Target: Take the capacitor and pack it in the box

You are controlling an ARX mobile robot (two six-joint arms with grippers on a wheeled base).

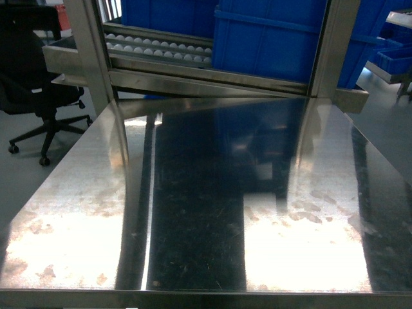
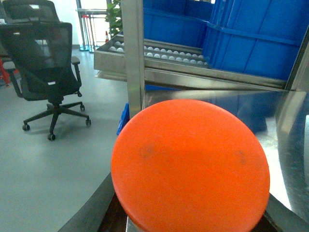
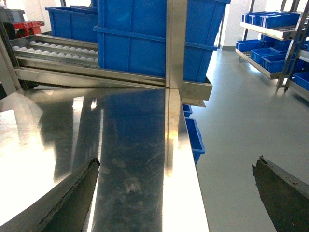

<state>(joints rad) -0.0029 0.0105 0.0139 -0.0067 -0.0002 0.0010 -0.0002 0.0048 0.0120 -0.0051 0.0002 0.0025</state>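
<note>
Filling the left wrist view, the capacitor [image 2: 190, 166] sits between the left fingers [image 2: 87, 212], apparently gripped. The right fingers [image 3: 72, 198] stand wide and empty over the worktop [image 1: 193, 212]. Blue boxes show behind the worktop.

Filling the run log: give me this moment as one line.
left gripper: shut on capacitor | right gripper: open, nothing held | steel table: bare in head view | blue boxes: behind the table
</note>
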